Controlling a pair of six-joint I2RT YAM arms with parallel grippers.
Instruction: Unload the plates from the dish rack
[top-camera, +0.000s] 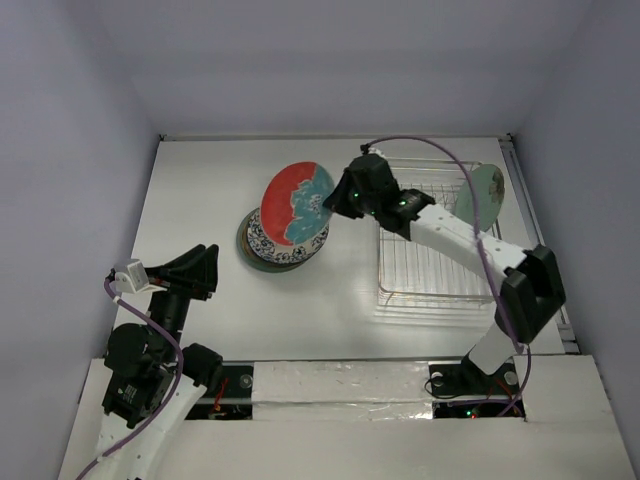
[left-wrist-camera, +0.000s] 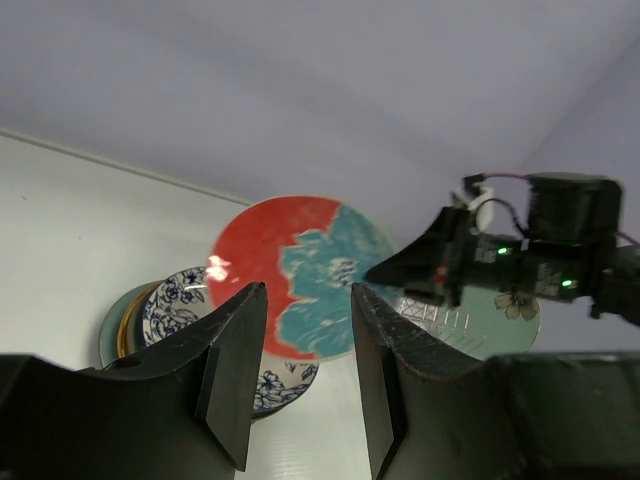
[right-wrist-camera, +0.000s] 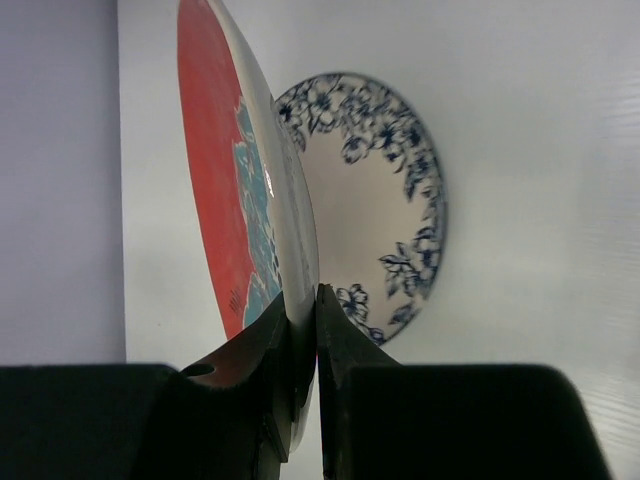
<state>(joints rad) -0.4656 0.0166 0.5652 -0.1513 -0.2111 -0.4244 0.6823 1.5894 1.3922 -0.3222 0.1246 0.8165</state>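
Note:
My right gripper (top-camera: 338, 198) is shut on the rim of a red plate with a teal flower (top-camera: 295, 202), holding it tilted above a stack of plates (top-camera: 258, 245) left of the rack. The stack's top plate is blue-white floral (right-wrist-camera: 385, 190). In the right wrist view the red plate (right-wrist-camera: 215, 170) stands on edge between my fingers. The silver wire dish rack (top-camera: 430, 265) sits at the right with one mint green plate (top-camera: 487, 195) upright at its far end. My left gripper (top-camera: 205, 272) is open and empty, near the front left, apart from the stack.
White walls enclose the table on the left, back and right. The right arm reaches across the rack's left part. A purple cable loops above the rack. The stack also shows in the left wrist view (left-wrist-camera: 165, 310).

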